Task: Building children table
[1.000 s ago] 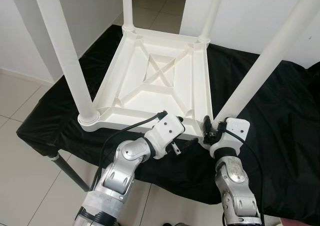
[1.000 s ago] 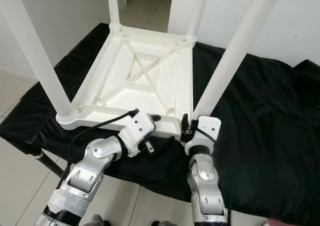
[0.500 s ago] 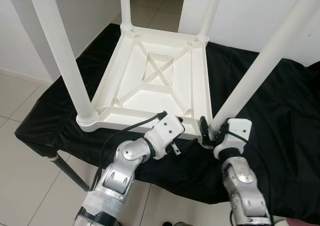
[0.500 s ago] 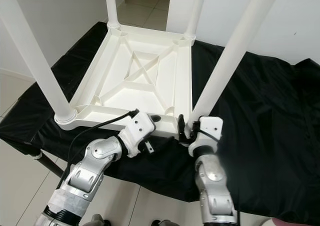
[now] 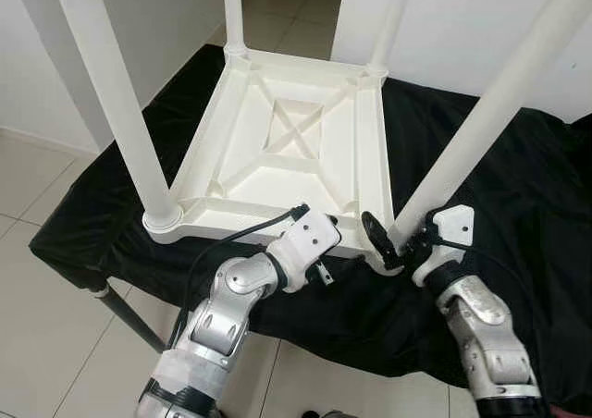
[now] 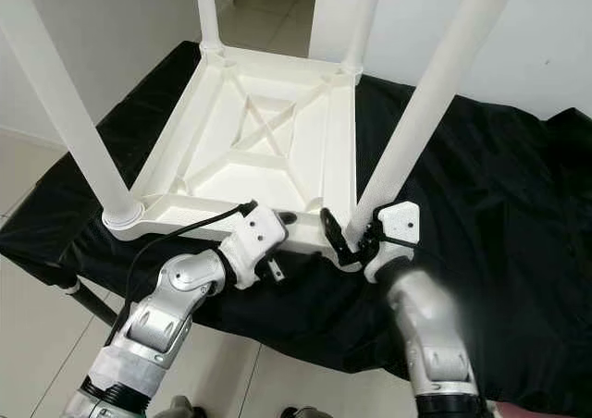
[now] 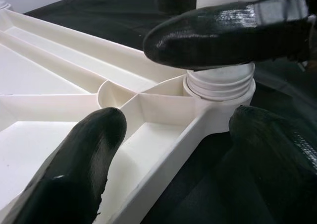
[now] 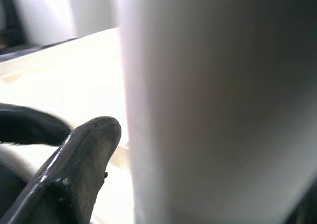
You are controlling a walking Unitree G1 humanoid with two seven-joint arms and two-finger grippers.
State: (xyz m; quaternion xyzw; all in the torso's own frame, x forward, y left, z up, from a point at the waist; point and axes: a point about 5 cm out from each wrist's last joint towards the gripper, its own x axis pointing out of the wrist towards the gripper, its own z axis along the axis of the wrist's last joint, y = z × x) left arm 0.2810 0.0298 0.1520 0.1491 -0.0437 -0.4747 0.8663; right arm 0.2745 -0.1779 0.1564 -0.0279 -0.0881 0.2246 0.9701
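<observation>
A white plastic children's table [image 5: 370,159] lies upside down on a black cloth [image 5: 518,187], with its legs standing up. My left gripper [image 5: 335,238] is at the near rim, close to the right corner. In its wrist view the left gripper [image 7: 178,135] is open, one finger [image 7: 74,174] inside the frame and the other outside the rim. My right gripper [image 5: 396,242] is open round the base of the near right leg [image 5: 481,122], one black finger [image 5: 375,238] showing left of it. In the right wrist view the leg [image 8: 208,85] sits against a finger [image 8: 79,159].
The near left leg [image 5: 116,104] rises close to my left arm, and two far legs [image 5: 233,11] stand at the back. The cloth covers a low stand with a metal leg [image 5: 125,312]. Tiled floor [image 5: 37,325] lies to the left; white walls and a doorway are behind.
My right forearm has swung out to the right and its wrist has turned round the leg's base, so one finger now sticks out left of the leg. The left arm has stayed put.
</observation>
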